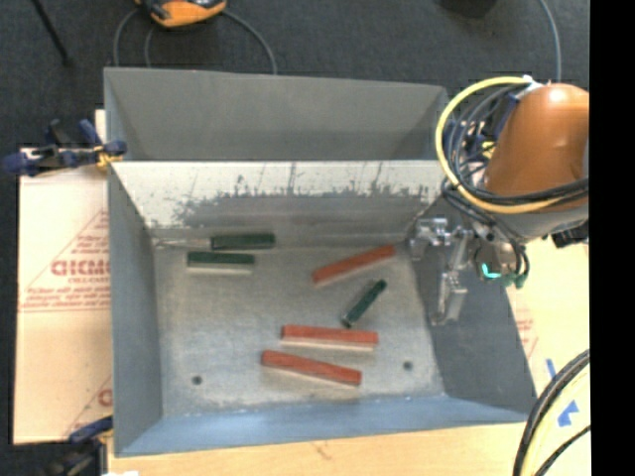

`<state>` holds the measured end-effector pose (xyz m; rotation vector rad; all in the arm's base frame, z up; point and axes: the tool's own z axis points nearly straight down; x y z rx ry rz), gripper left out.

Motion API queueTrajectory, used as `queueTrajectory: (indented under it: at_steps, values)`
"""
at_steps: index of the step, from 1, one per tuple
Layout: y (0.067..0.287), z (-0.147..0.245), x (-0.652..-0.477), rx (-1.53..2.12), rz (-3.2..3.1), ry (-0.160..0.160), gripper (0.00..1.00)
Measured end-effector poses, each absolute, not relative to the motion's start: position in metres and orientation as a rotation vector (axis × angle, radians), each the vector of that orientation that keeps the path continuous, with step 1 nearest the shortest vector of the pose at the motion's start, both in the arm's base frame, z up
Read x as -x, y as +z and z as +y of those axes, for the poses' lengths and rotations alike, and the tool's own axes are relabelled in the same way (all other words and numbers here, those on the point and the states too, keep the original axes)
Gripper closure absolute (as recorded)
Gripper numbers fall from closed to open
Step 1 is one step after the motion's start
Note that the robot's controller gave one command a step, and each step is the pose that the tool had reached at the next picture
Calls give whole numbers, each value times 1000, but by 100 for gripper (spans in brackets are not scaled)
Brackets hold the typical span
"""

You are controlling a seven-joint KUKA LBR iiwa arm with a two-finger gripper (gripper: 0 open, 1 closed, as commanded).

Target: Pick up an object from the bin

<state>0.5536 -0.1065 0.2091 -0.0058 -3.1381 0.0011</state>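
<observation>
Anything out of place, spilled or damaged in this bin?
Nothing stands out. Two dark green bars, a small dark green stick and three red bars lie loose inside the bin, none visibly broken. The gripper sits near the view's right wall.

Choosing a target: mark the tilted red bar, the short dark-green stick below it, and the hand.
tilted red bar (pixel 353 264): camera view, mid-length.
short dark-green stick (pixel 364 302): camera view, middle.
hand (pixel 445 310): camera view, lower tip.

The bin (pixel 134 296) has bare floor open at its lower left and far right, while a long red bar (pixel 311 368) and a second red bar (pixel 328 337) block the front middle, an orange bar (pixel 354 264) and a small green bar (pixel 364 302) crowd the centre, and a pair of dark green bars (pixel 243 240) lies back left.
</observation>
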Motion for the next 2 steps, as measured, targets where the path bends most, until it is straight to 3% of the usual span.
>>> queueTrajectory:
  at_steps: [1,2]
  values:
    - [214,-106,-555,1,-3146,3,0]
    - [131,-86,-610,-109,-3152,5,0]
